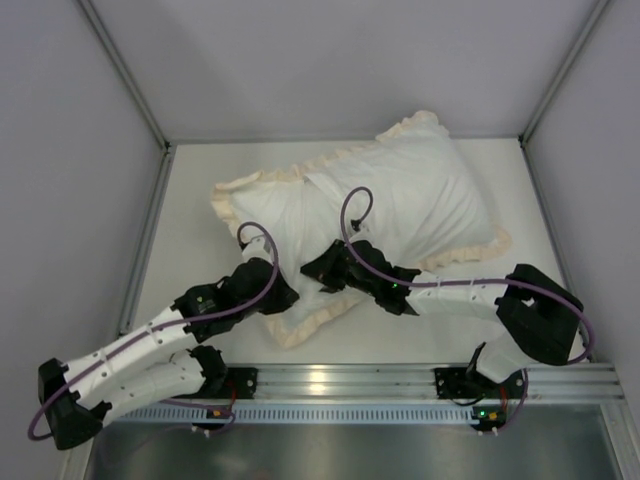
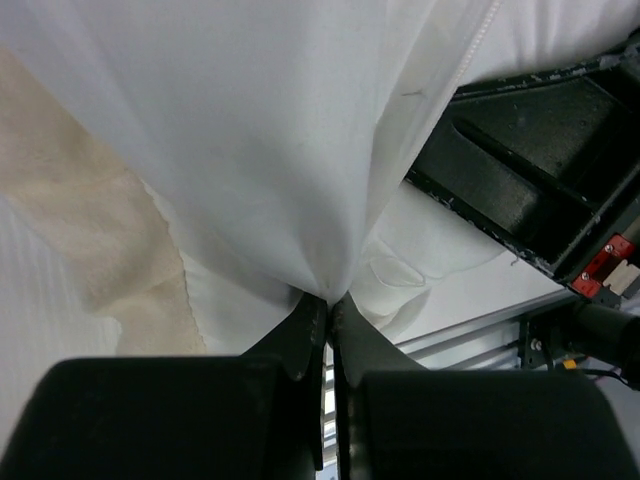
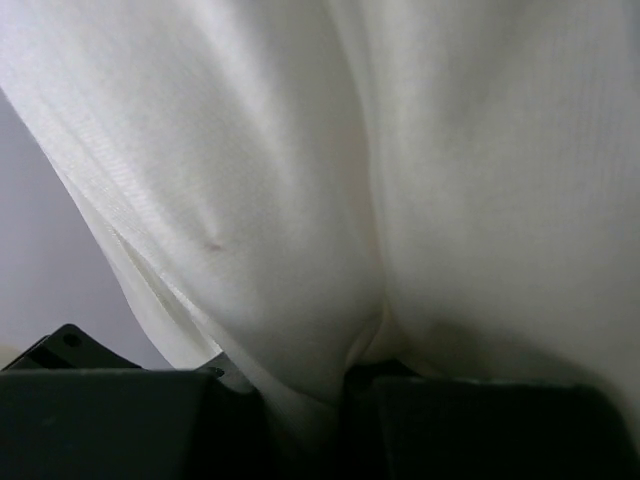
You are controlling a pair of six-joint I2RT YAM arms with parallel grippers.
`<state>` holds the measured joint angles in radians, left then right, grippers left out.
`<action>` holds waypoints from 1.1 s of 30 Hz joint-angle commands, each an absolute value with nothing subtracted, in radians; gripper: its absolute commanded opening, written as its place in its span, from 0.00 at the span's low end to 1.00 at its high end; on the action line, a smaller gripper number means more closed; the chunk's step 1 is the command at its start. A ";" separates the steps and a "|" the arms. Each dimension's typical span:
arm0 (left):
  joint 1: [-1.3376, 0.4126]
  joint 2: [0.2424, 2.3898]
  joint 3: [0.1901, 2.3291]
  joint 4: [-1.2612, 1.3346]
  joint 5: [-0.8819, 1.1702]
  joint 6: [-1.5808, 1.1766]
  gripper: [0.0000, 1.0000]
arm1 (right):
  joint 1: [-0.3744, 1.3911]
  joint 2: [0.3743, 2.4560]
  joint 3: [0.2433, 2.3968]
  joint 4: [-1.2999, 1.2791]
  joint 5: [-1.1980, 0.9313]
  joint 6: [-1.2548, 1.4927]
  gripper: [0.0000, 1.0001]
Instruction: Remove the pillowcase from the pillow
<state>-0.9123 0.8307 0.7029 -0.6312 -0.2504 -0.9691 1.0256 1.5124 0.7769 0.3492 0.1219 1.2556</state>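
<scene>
My right gripper point(image 3: 300, 400) tips are buried in white cloth point(image 3: 300, 180) filling that view; which layer, I cannot tell.

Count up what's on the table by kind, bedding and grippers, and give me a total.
Frilled pillowcase, plump and filled: 1
Grippers pinching its white fabric: 2, the left gripper and the right gripper
Bare pillow showing on its own: 0, hidden inside the cover
Total in view: 3

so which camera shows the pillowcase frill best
Top external: the frill runs along several pillowcase edges. Left wrist catches only a cream strip at its left; right wrist shows just white fabric, no frill.
</scene>
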 commanded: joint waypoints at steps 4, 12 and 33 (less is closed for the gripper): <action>-0.914 0.646 0.591 -0.474 -0.008 -0.974 0.00 | 1.002 1.526 0.888 0.523 0.126 1.264 0.00; -0.914 0.411 0.552 -0.680 0.015 -1.002 0.00 | 0.858 1.579 0.905 0.736 0.011 1.379 0.00; -0.914 0.414 0.492 -0.779 -0.222 -1.083 0.00 | 0.520 1.112 0.885 0.290 -0.402 1.269 0.00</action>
<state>-0.9001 0.3843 0.4755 -0.5774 -0.2111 -1.0771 0.5903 1.2415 0.8318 0.2222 -0.4702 1.3132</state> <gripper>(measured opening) 0.016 0.102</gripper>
